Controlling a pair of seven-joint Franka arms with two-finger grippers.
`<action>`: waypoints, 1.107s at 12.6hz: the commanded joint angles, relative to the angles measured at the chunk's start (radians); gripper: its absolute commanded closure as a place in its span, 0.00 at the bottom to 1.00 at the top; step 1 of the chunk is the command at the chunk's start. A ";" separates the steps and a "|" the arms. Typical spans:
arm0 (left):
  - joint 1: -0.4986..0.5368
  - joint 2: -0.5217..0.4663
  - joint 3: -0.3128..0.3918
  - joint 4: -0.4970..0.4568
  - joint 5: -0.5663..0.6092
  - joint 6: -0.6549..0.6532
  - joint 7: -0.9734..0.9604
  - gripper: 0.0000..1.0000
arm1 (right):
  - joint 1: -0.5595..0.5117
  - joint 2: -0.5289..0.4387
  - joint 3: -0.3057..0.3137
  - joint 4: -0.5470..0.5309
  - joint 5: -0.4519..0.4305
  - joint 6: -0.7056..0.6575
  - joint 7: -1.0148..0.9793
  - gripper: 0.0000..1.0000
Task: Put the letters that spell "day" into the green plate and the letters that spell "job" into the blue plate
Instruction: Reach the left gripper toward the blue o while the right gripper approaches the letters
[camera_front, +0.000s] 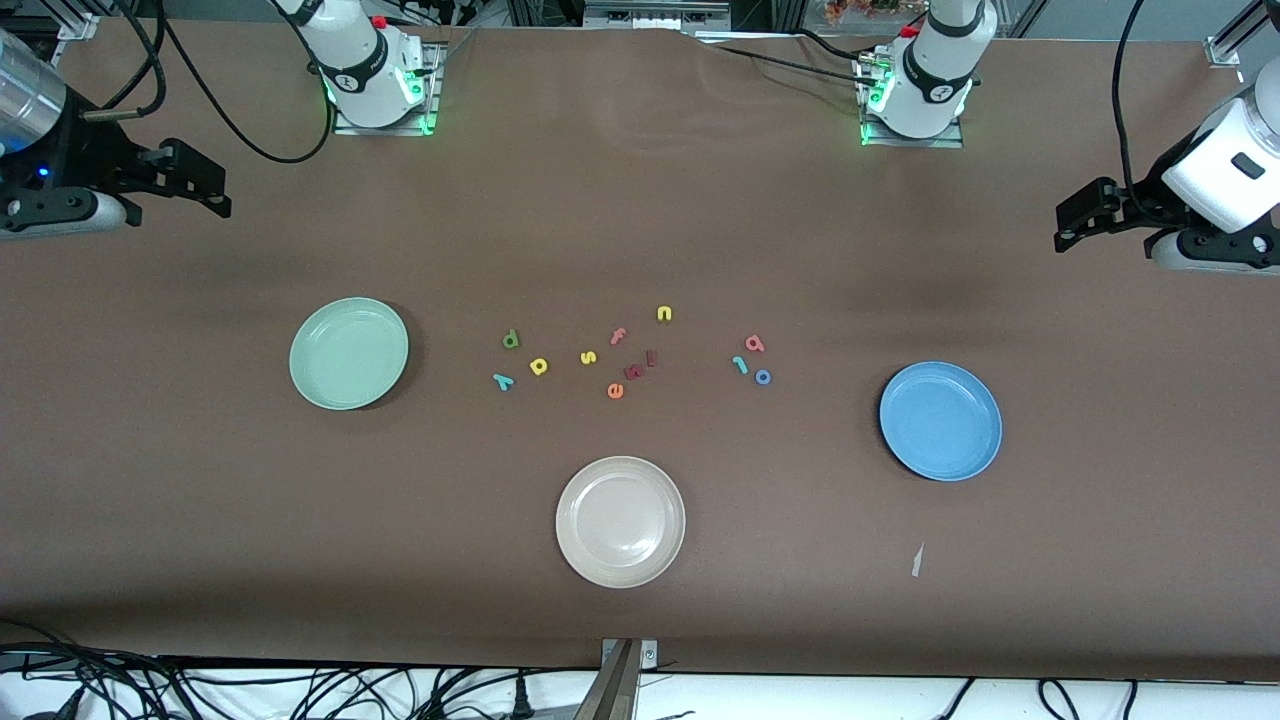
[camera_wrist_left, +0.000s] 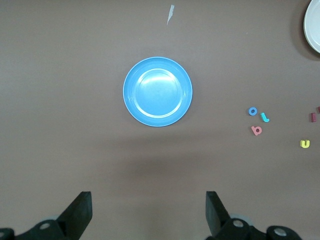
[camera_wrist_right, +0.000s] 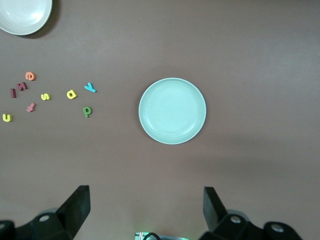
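- Left gripper: fingers spread wide, holding nothing; hangs over bare table at the left arm's end, wrist camera looking down on the blue plate
- Right gripper: fingers also wide apart, nothing between them; hangs over bare table at the right arm's end, green plate in its wrist view
- Both arms are drawn back toward the table's ends, high, well apart from the letters
- Green d, yellow a, teal y lie loose on the table, near the green plate, none in it
- Pink b, teal j, blue o sit close together, toward the blue plate but apart from it
- Between the two groups: yellow s, pink f, yellow n, orange e
- Beige plate nearer the front camera than all the letters
- Open table around each plate
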 joint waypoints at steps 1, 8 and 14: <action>0.003 0.017 -0.001 0.029 -0.014 -0.006 0.022 0.00 | 0.020 0.048 0.003 0.025 0.017 0.014 0.016 0.00; -0.045 0.107 -0.025 0.030 -0.003 -0.006 0.010 0.00 | 0.145 0.261 0.011 0.172 0.049 0.101 0.163 0.00; -0.080 0.328 -0.048 0.090 -0.028 0.026 0.002 0.00 | 0.340 0.405 -0.005 0.189 -0.025 0.246 0.276 0.00</action>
